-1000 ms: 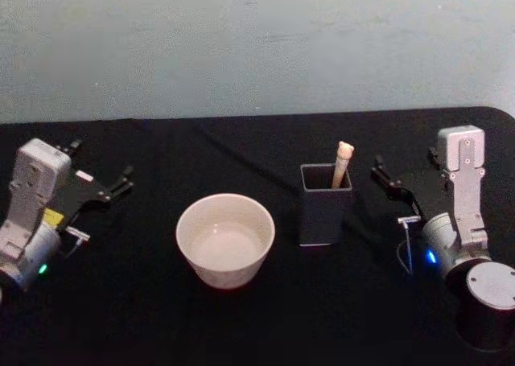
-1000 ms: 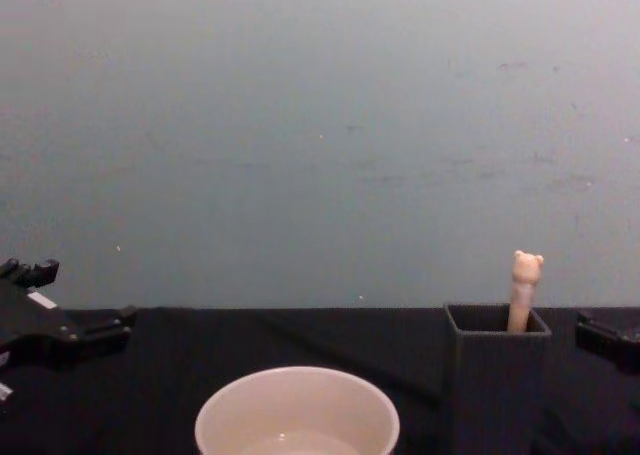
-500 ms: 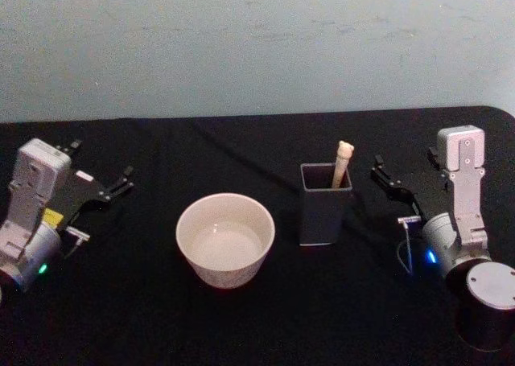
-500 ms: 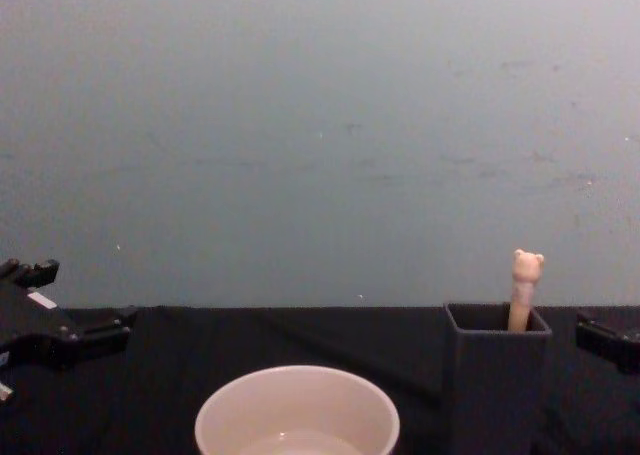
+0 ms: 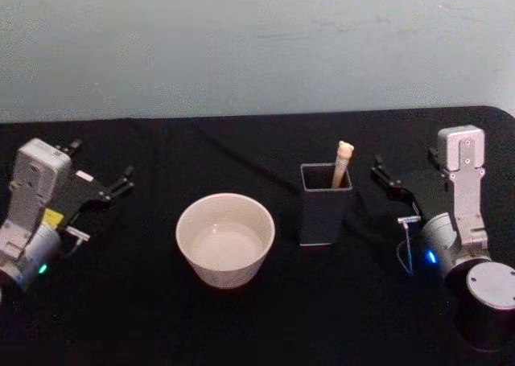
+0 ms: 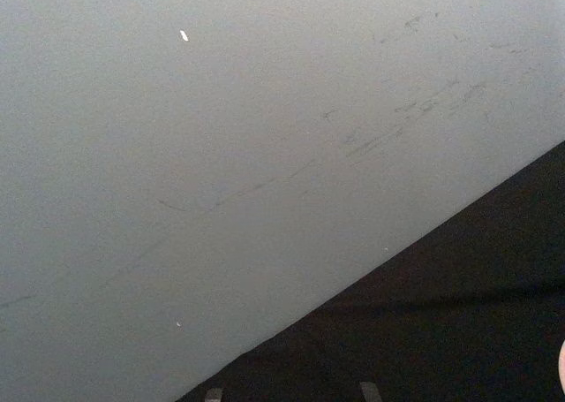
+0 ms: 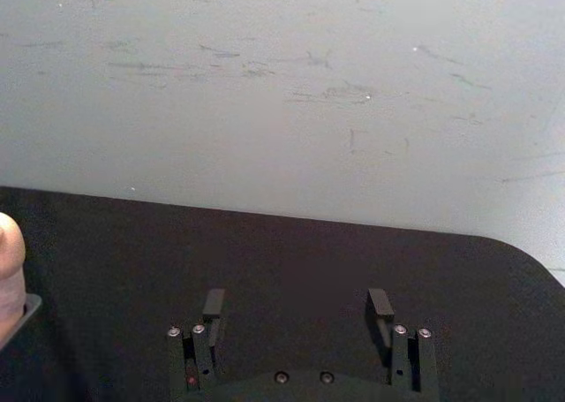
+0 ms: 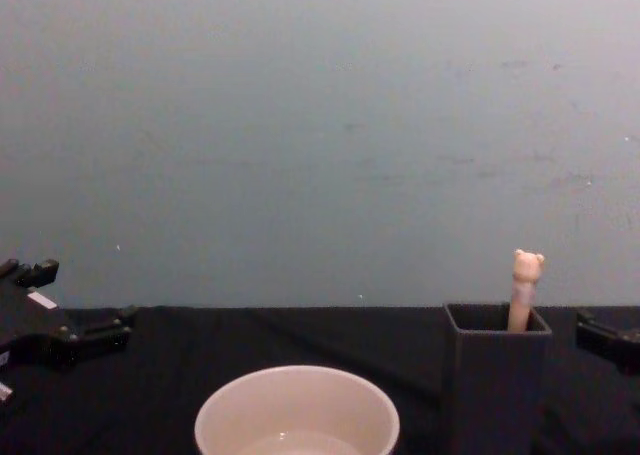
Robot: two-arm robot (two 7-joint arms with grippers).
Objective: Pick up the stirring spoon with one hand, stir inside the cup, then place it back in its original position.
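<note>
Black cloth covers your table (image 5: 241, 326); the stirring spoon (image 5: 342, 163) stands in the dark square holder (image 5: 325, 205), beside the cup (image 5: 225, 239). Your right gripper (image 5: 406, 177) and left gripper (image 5: 100, 173) wait spread, empty. Pull the handle off-vertical and the holder could tip.

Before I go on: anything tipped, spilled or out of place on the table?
Nothing stands out. The cup sits upright, the stirring spoon stands handle-up in the dark holder, and no spill shows on the black table. Left gripper and right gripper are open, apart from everything.
</note>
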